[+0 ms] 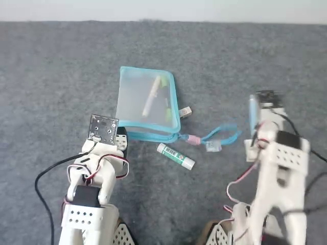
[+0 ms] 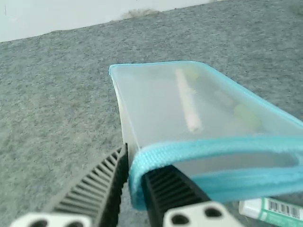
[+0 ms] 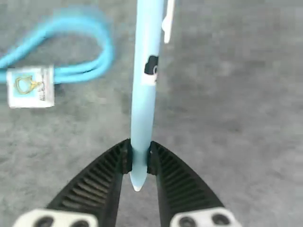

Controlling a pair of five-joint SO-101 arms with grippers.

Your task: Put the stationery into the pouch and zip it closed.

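A translucent pouch (image 1: 145, 104) with turquoise trim lies mid-table, with a pale pencil and yellow-green items inside. My left gripper (image 2: 135, 187) is shut on the pouch's (image 2: 189, 118) turquoise zipper edge at its near left corner. My right gripper (image 3: 138, 161) is shut on a light blue pen (image 3: 144, 85), held off the carpet to the right of the pouch; the pen (image 1: 252, 113) shows at the right arm's tip. A white and green glue stick (image 1: 176, 156) lies on the carpet just in front of the pouch, also at the left wrist view's edge as the glue stick (image 2: 272, 209).
The pouch's turquoise wrist strap (image 1: 220, 135) with a small tag (image 3: 31, 86) and a pink zipper pull (image 1: 192, 139) trail to the right, between pouch and right arm. Grey carpet (image 1: 61, 71) covers the table; a pale wall runs along the far edge.
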